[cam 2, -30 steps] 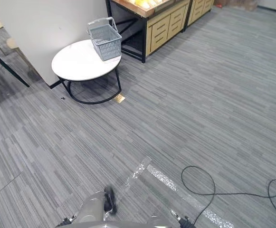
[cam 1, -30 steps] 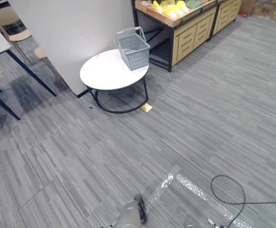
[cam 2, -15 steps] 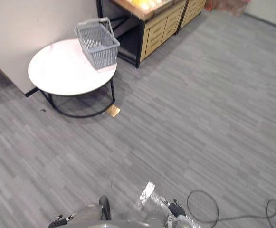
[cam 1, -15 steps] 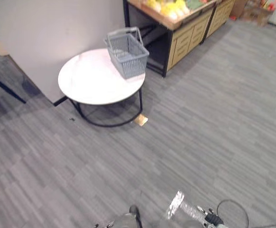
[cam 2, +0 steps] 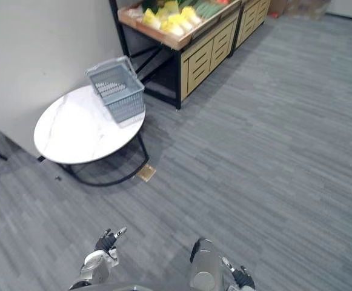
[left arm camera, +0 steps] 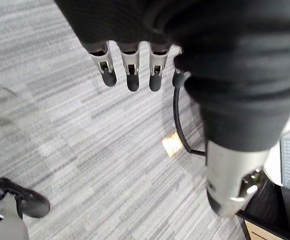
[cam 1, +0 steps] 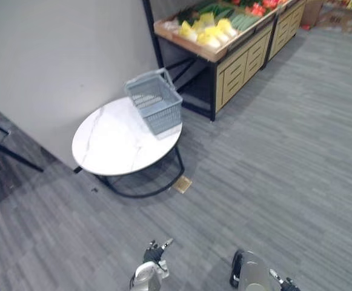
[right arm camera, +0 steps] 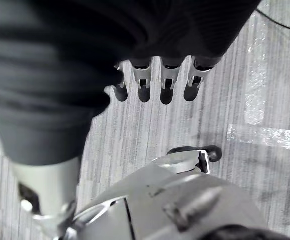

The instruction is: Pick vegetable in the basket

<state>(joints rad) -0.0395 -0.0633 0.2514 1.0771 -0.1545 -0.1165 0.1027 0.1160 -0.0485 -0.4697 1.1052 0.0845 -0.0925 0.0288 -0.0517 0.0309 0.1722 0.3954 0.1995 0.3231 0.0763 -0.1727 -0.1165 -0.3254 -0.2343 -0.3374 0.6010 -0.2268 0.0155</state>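
Grey striped carpet floor (cam 1: 285,151), both hands empty, produce far off at 12 o'clock.
Left hand (left arm camera: 130,70) and right hand (right arm camera: 165,80) hang straight-fingered, holding nothing. Yellow and green vegetables (cam 1: 209,30) lie on the wooden drawer-fronted stand (cam 1: 239,51); the grey plastic mesh basket (cam 1: 154,106) sits at 11 o'clock on the round white table (cam 1: 109,145) (right at its edge), so a careless reach could knock it off. Vegetable kinds are too small to tell; the stand is cut off.

I read a grey latticed plastic basket (cam 1: 156,109), matt; a round white marble-look tabletop (cam 1: 112,145), smooth; a black metal table frame (cam 1: 179,159); a light wooden drawer stand (cam 1: 239,54); a grey striped carpet floor (cam 1: 285,157), matt.
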